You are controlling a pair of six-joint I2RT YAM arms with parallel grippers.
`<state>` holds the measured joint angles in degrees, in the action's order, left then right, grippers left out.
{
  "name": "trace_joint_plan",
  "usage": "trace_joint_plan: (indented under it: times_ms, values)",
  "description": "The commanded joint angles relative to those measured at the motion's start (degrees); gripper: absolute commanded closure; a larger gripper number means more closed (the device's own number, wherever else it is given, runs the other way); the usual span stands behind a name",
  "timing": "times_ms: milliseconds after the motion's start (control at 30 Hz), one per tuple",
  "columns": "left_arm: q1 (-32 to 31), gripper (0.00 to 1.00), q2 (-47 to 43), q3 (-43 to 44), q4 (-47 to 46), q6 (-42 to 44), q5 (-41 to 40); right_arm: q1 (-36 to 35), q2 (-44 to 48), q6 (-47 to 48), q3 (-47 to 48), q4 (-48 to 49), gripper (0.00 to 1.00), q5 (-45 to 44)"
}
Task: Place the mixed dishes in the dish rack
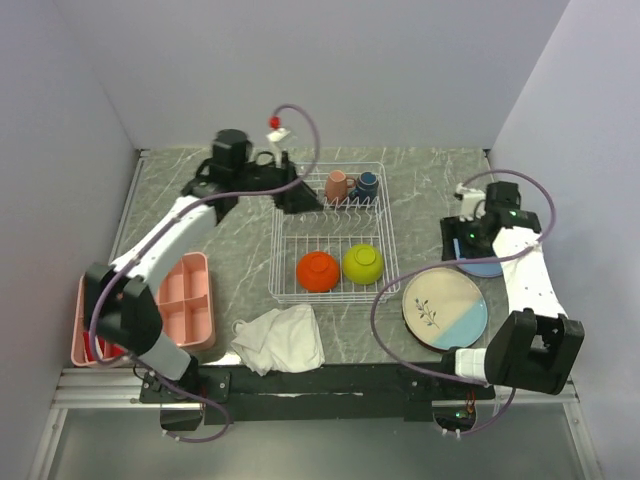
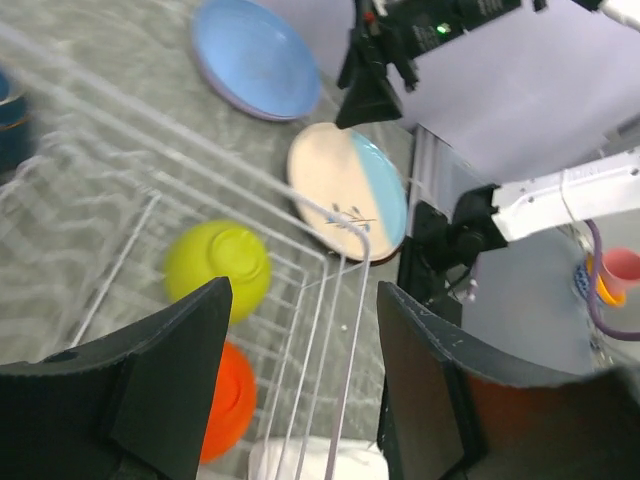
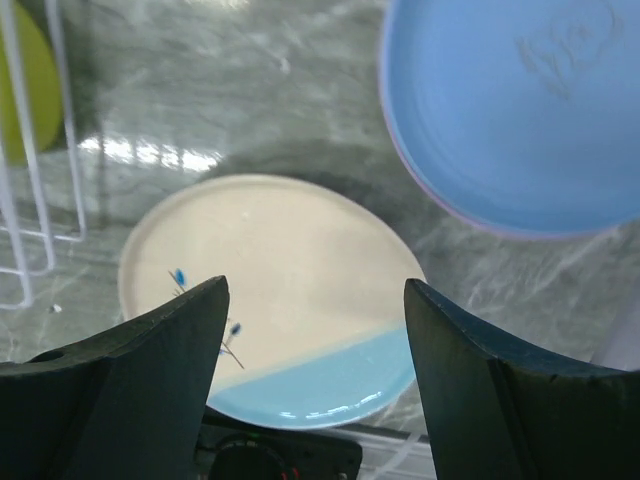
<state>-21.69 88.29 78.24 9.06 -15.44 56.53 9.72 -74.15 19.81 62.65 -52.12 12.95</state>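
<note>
**Bowls and mugs in the rack, plates out on the tabletop**

We see the grey, marble-veined tabletop (image 1: 240, 255) only in part, since both arms lie across it. The dish rack (image 1: 278, 262), a white wire rectangle with upright prongs, sits at its middle. In the left wrist view its wires smear into a blur.

The left arm (image 1: 165, 240) reaches to the rack's far left corner, and its black jaws stand open with nothing between them. The right arm (image 1: 528, 280) hangs over the plates right of the rack, and its jaws are also spread wide and empty.

The pink divided tray (image 1: 195, 300), in smooth plastic, lies at the near left, partly hidden under the left arm. The large cream-and-blue plate (image 1: 445, 308), round and glossy with a thin sprig drawn on it, lies flat on the tabletop just right of the rack.

Beyond it, the light-blue plate (image 3: 520, 110) is mostly covered by the right arm from above and cut off by the frame in the right wrist view. A lavender edge (image 3: 500, 232) shows under its rim; we cannot tell how much lies beneath.

A crumpled white cloth (image 1: 280, 338) sits at the near edge.

In the rack's near half, the orange bowl (image 1: 318, 271) and the lime-green bowl (image 1: 362, 263) sit side by side, apparently upside down. In the far row the small pink mug (image 1: 337, 185) and the dark-blue mug (image 1: 367, 184) stand together, too small for us to make out more.
</note>
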Motion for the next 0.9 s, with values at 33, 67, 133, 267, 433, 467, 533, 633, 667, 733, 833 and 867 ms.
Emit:
trace_joint_plan:
  times_ms: [33,67,133,267,433,467,533,633,667,733,833,867]
  values:
    - [-7.5,0.35,11.5,9.8,-4.8,0.9,-2.2,4.4,2.7,5.8,-4.2,-3.4,0.22,5.1]
    - [-8.5,0.37,15.9,12.8,-5.1,0.9,-2.7,4.4,3.0,6.5,-5.2,-3.4,0.22,3.2]
    - [-11.1,0.37,20.7,16.2,-5.2,-0.9,-2.8,5.8,3.2,8.1,-7.5,-4.7,0.22,1.4]
    - [-12.8,0.39,28.0,20.2,-12.0,-9.2,-0.5,8.5,4.0,10.8,-10.0,-3.3,0.22,-1.1]
    - [-10.6,0.39,25.4,17.2,-11.5,-7.7,1.6,11.8,2.4,13.3,-9.8,-0.3,0.22,-1.7]
    - [-10.0,0.39,24.3,16.9,-10.3,-7.1,2.0,12.0,2.2,14.3,-9.7,0.3,0.22,-1.8]
    - [-8.5,0.38,24.1,18.3,-2.6,-3.1,2.7,12.1,1.6,14.7,-10.1,2.0,0.22,-2.4]
    - [-7.1,0.39,26.1,22.9,6.0,1.8,3.3,12.8,-2.3,15.7,-9.9,0.8,0.25,-0.1]
    - [-6.3,0.39,27.2,23.8,8.7,2.0,3.7,13.1,-4.1,16.2,-9.8,0.6,0.27,1.4]
    - [-5.4,0.39,27.7,25.2,9.4,0.5,4.0,13.1,-5.5,16.7,-9.9,-0.4,0.29,2.5]
    - [-4.4,0.39,29.0,28.3,11.4,0.8,3.2,13.5,-6.8,16.0,-9.1,-1.9,0.29,5.3]
    - [-4.3,0.38,29.5,29.2,14.2,3.5,2.6,13.5,-7.1,15.2,-9.0,-1.9,0.29,5.4]
